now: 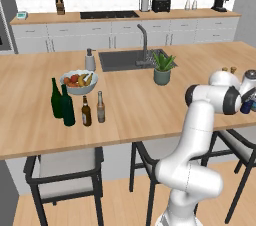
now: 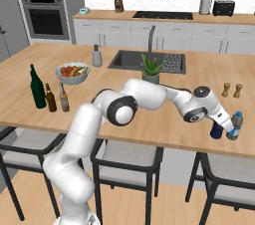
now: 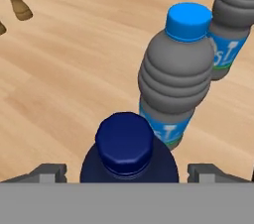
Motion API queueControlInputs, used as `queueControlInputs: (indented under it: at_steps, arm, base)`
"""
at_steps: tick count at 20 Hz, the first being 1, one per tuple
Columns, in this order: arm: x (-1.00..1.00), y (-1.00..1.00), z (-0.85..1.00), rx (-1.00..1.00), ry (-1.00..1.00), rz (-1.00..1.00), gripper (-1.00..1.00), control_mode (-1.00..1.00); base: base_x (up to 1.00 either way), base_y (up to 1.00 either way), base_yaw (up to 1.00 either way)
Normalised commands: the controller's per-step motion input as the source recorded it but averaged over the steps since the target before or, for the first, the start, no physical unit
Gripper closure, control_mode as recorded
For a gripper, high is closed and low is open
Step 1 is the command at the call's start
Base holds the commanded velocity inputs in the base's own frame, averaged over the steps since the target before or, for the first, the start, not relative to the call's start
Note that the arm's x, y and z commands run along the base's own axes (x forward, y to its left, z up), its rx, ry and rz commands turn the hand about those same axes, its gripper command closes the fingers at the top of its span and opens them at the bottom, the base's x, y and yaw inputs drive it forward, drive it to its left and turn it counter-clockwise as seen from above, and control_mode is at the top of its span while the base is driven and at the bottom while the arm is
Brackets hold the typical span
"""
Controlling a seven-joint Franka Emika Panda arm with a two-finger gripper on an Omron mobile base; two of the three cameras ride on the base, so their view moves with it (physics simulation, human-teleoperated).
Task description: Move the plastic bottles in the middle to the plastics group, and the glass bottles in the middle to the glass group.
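Note:
A squat dark blue plastic bottle stands upright on the wooden counter, between the fingertips of my gripper. The jaws stand wide and open, with a gap on each side of the bottle. Right behind it stand two grey ribbed bottles with blue caps, the plastics group, near the counter's right front edge. The dark blue bottle stands just left of them. Far left, two brown glass bottles stand beside the tall green glass group.
A fruit bowl sits behind the green bottles, and a grey soap dispenser stands by the sink. A potted plant stands mid-counter. Wooden salt and pepper shakers are behind the plastics group. Stools line the front edge.

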Motion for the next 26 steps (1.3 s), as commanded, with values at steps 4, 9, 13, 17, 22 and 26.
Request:
queueControlInputs:
  at_steps: [4, 9, 13, 17, 22, 26]
  arm:
    - [-0.02, 0.10, 0.02, -0.01, -0.04, 0.00, -1.00, -1.00]
    - [-0.12, 0.07, 0.28, -0.01, 0.00, 0.00, -1.00, -1.00]
    - [-0.06, 0.11, 0.45, -0.05, -0.02, 0.00, -1.00, -1.00]
    - [-0.15, 0.17, 0.48, -0.07, -0.08, 0.00, -1.00, -1.00]
    - [-0.52, 0.34, 0.39, -0.03, -0.02, 0.09, -1.00, -1.00]
    - [-0.55, 0.55, 0.36, -0.17, -0.01, 0.26, -1.00, -1.00]
  base:
    - [0.00, 0.00, 0.00]
    - [0.00, 0.00, 0.00]
    - [0.00, 0.00, 0.00]
    - [0.00, 0.00, 0.00]
    - [0.00, 0.00, 0.00]
    - [0.00, 0.00, 0.00]
